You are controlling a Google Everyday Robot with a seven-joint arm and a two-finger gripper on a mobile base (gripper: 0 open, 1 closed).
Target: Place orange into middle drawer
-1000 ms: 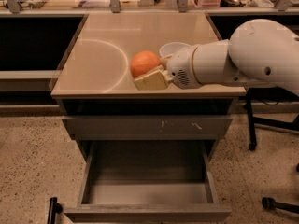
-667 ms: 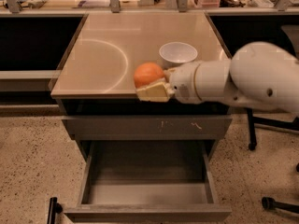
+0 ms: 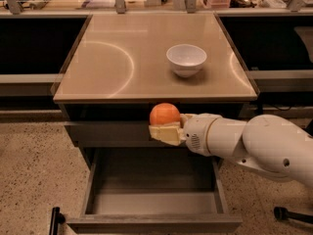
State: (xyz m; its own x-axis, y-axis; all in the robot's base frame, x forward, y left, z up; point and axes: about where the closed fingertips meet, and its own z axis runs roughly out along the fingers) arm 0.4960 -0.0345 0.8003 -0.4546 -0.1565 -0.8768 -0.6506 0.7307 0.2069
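Countertop (image 3: 122, 48) fills the upper middle of the frame, its front edge running straight across just above centre. A white arm (image 3: 264, 143) reaches in from the lower right, passing below that edge. The middle drawer (image 3: 151, 202) stands pulled out at bottom centre, its grey floor and side walls open from above. A closed drawer front (image 3: 107, 133) lies between the counter and the open drawer. A white bowl (image 3: 186, 59) rests on the counter right of centre, back from the edge. The orange (image 3: 165, 114) hangs at frame centre, just under the counter edge and over the drawer's rear part, pinched by the gripper (image 3: 164, 131).
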